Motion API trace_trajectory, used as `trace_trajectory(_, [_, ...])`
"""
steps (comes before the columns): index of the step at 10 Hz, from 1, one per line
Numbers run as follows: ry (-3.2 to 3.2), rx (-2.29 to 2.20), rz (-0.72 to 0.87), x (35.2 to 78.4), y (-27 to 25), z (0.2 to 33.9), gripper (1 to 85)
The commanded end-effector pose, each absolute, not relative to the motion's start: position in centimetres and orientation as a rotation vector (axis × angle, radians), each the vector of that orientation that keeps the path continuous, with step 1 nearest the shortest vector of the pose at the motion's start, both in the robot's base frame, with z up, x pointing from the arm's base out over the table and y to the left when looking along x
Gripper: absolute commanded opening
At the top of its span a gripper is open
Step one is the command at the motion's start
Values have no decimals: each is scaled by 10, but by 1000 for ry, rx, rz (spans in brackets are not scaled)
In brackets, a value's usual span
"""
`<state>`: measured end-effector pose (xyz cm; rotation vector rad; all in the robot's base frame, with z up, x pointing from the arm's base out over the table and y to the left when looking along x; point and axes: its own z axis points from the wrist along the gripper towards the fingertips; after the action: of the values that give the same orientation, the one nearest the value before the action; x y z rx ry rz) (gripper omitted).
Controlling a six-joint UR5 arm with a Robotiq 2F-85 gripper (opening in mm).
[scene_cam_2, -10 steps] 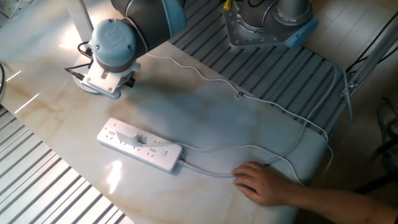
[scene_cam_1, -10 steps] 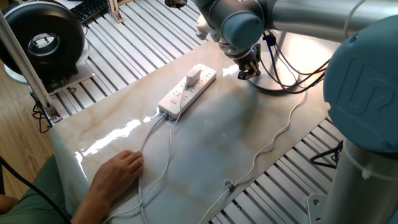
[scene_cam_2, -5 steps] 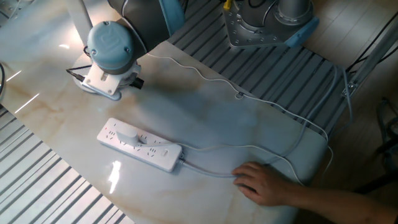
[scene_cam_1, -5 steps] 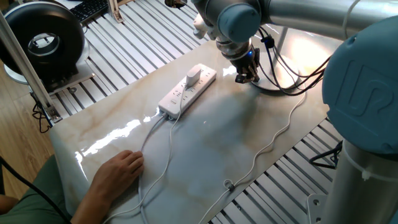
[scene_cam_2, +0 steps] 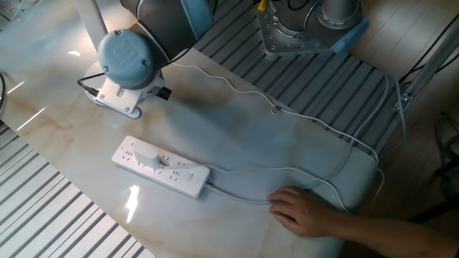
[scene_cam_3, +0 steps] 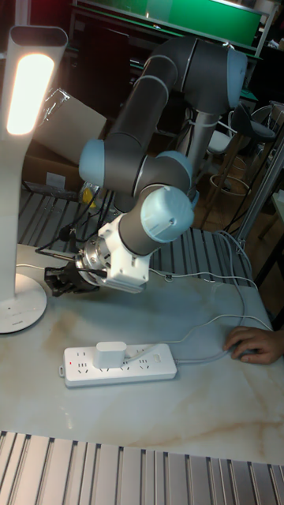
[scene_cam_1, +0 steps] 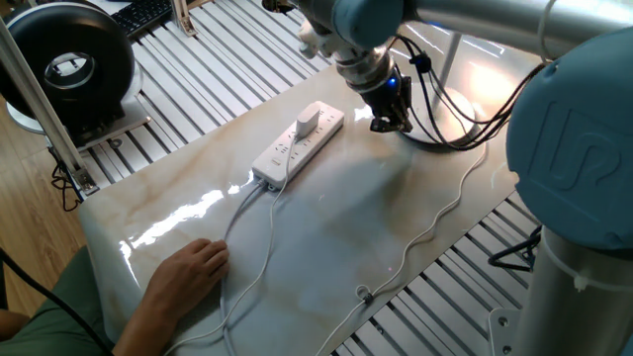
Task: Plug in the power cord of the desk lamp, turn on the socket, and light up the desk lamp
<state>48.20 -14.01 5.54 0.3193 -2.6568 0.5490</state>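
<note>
The desk lamp is lit: its head [scene_cam_3: 28,79] glows, and its round base [scene_cam_3: 16,306] stands at the table's far end, washed out by glare in one fixed view [scene_cam_1: 487,81]. The socket [scene_cam_1: 297,144] [scene_cam_2: 162,167] [scene_cam_3: 118,365] lies flat with the power cord's white plug block [scene_cam_1: 307,121] [scene_cam_3: 110,354] seated in it. The thin wavy cord [scene_cam_1: 436,222] [scene_cam_2: 237,87] runs along the table's edge. My gripper [scene_cam_1: 389,122] [scene_cam_3: 60,280] hangs low between the lamp base and the socket's end, its fingers shut on nothing.
A person's hand [scene_cam_1: 190,273] [scene_cam_2: 307,212] rests on the table's near end, by the socket's thick cable [scene_cam_1: 235,220]. A black round fan-like device [scene_cam_1: 67,61] stands off the table on the slatted frame. My arm's base [scene_cam_2: 308,25] stands beside the table.
My wrist has drifted a little away from the lamp base and turned. The socket, plug, cord and hand have not moved, and the lamp stays lit.
</note>
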Motion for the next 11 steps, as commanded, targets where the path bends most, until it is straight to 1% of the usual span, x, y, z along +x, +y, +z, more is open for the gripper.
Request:
trace_trajectory(1, [-2638,268,429,477,-100,75,10])
trace_trajectory(3, [-2669,262,300,484,-76,88,10])
trace_trajectory(4, [-2714,226,215,490,-56,96,10])
trace_trajectory(6, [-2737,141,85,488,-26,118,10])
trace_trajectory(7, [-2802,103,24,503,-13,123,10])
trace_trajectory(8, [-2868,76,9,518,-12,127,10])
trace_trajectory(10, [-2972,1,-74,540,0,133,10])
trace_trajectory(11, [-3014,-79,-73,545,1,137,10])
